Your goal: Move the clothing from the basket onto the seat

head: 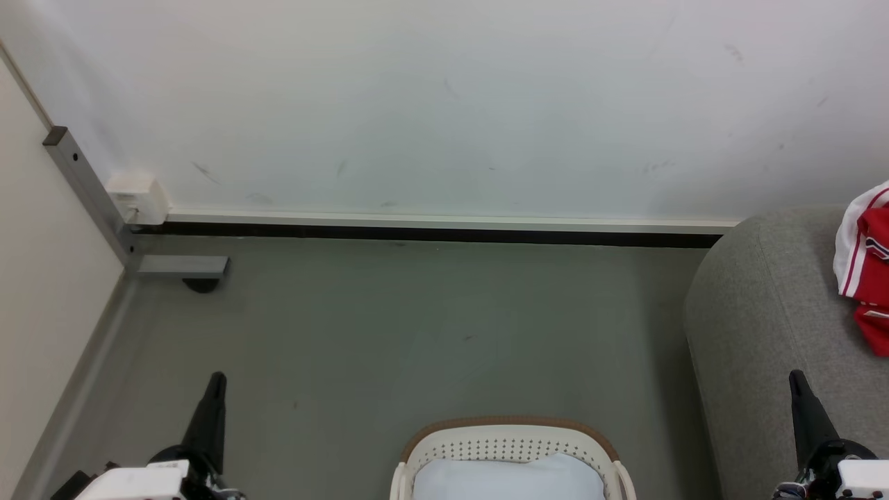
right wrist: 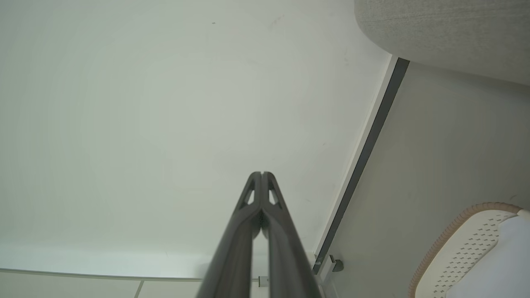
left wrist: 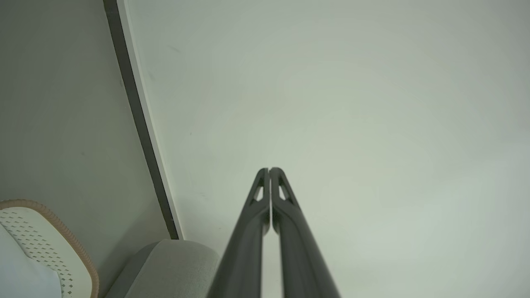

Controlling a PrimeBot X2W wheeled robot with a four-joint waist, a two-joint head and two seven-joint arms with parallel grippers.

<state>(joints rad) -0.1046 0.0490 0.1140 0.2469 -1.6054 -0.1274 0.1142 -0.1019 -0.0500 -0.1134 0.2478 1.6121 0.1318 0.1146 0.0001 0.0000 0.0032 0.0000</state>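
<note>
Grey floor (head: pixel 417 333) ahead of me holds the laundry basket (head: pixel 510 448), white fabric (head: pixel 507 480) left inside it, while a red-and-white garment (head: pixel 874 285) already lies on the grey seat (head: pixel 764 312), so I judge the job partway done, both left gripper (head: pixel 218 380) and right gripper (head: pixel 796 378) pinched closed, empty.

On my left gripper (left wrist: pixel 269 170) and right gripper (right wrist: pixel 261 174) I note long dark-grey tapered fingers (left wrist: pixel 292 236), with slim cut-outs near the tips. White boxy housings (head: pixel 139 479) sit behind black wrist hubs (head: pixel 186 458).
</note>
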